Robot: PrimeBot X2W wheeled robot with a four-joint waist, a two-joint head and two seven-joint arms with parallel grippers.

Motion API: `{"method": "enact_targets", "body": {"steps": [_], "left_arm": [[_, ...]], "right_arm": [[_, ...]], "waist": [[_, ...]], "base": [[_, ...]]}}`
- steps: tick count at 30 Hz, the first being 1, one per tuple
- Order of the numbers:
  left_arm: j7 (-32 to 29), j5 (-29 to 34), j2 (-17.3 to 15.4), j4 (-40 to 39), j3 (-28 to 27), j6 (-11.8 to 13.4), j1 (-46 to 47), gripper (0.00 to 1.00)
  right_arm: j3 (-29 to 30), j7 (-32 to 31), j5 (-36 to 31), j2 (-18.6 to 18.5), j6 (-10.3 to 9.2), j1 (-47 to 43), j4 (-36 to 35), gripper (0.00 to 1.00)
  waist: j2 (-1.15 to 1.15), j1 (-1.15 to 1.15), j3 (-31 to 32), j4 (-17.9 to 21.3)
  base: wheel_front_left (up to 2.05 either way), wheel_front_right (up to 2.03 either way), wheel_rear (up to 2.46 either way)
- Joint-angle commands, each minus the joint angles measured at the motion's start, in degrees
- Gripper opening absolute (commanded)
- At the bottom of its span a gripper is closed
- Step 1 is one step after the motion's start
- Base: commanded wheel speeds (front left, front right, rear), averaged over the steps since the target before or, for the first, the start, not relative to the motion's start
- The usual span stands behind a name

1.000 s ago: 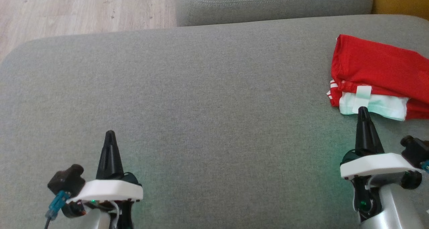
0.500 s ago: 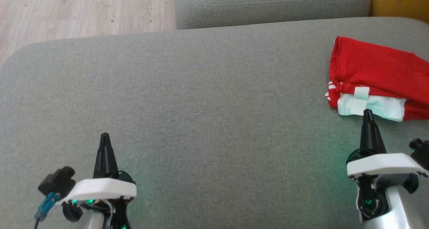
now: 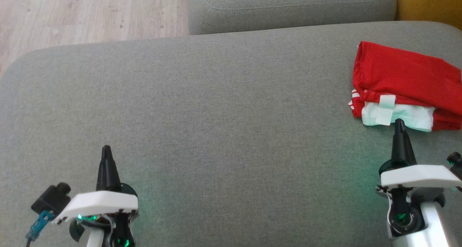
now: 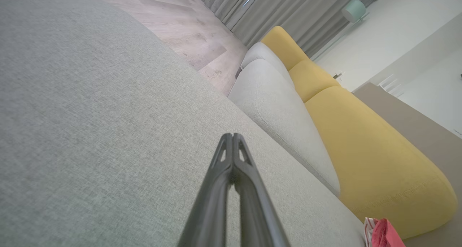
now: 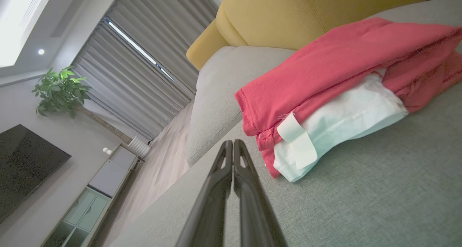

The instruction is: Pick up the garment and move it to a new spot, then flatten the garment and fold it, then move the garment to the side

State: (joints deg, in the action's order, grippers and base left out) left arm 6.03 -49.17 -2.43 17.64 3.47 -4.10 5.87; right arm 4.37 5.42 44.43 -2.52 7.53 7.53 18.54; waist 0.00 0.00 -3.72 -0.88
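Left gripper (image 3: 105, 148) and right gripper (image 3: 399, 122) slightly farther back, both closed, empty, seemingly off the garment (image 3: 400, 73).

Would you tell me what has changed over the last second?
The left gripper drifted slightly left and the right gripper slightly right, its tip now right of the white tab on the garment. The head view also shifted a little. Nothing was gripped or released: both grippers stay shut, the garment folded on the couch.

The red garment (image 3: 404, 75) lies folded in a compact stack at the right side of the grey sofa seat (image 3: 223, 124), a white inner layer showing along its near edge.
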Motion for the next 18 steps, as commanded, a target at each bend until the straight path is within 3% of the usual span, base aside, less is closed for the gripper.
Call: {"method": "enact_targets", "body": {"steps": [1, 18], "left_arm": [[-0.55, -1.76, -0.43, -2.19, -1.73, -0.45, 1.49, 0.00], [-3.42, -11.96, -0.50, -2.53, -3.67, -1.17, 1.20, 0.00]], "right_arm": [[-0.10, -0.43, 2.03, -0.20, -0.02, 1.01, -2.27, 0.00], [0.45, -3.25, 13.27, -0.24, -0.02, 0.43, -2.82, 0.00]], "waist": [[0.00, 0.00, 0.09, 0.02], [0.00, 0.00, 0.94, 0.24]], "base": [[0.00, 0.00, 0.00], [0.00, 0.00, 0.00]]}}
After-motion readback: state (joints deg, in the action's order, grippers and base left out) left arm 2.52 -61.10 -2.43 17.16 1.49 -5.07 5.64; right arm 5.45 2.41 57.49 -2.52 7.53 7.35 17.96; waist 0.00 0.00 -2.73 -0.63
